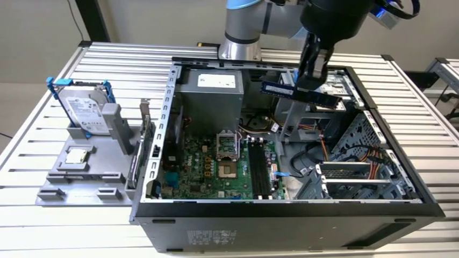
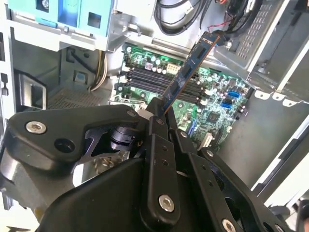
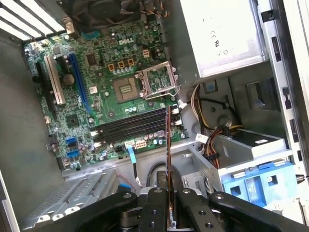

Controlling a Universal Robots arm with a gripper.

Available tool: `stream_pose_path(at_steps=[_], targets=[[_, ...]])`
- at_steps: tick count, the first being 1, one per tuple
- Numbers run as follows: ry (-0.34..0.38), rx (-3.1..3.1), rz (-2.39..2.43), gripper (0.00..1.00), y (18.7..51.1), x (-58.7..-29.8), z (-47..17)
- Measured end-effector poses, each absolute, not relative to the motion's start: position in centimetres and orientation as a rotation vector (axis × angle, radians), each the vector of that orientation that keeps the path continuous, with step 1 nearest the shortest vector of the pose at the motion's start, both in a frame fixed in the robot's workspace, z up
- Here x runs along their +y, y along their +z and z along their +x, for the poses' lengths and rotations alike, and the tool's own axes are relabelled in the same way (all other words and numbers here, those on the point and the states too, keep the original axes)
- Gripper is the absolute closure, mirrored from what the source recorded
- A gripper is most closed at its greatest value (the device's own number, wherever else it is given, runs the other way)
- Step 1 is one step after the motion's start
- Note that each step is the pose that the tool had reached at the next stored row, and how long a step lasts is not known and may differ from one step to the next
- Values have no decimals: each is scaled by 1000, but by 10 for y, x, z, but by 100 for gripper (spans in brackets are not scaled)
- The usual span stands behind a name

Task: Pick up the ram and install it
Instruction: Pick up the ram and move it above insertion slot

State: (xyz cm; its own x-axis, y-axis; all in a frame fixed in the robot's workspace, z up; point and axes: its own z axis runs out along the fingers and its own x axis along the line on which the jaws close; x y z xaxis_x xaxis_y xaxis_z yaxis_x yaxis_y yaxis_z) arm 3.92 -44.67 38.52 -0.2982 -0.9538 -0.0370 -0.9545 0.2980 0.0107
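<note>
Arm [image 1: 242, 27] upright, wrist [image 1: 336, 16] tilted fwd, jaws clamped narrow.

Robotics lab: open computer case [image 1: 287, 231] on slatted metal bench [image 1: 424, 121]

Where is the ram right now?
The ram is clamped in the gripper above the open computer case, just to the exterior view's right of the power supply.

The ram [image 1: 283, 90], a slim, long, flat stick of dark circuit board with black chips, hangs on its long edge, nearly level, pinched in the gripper [image 1: 310, 86] well above the motherboard's black slots [image 1: 257, 169].
</note>
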Motion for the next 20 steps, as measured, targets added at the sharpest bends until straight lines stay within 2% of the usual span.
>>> stream_pose_path(at_steps=[20], targets=[[44,2685,-1579,100,385,-447,39]])
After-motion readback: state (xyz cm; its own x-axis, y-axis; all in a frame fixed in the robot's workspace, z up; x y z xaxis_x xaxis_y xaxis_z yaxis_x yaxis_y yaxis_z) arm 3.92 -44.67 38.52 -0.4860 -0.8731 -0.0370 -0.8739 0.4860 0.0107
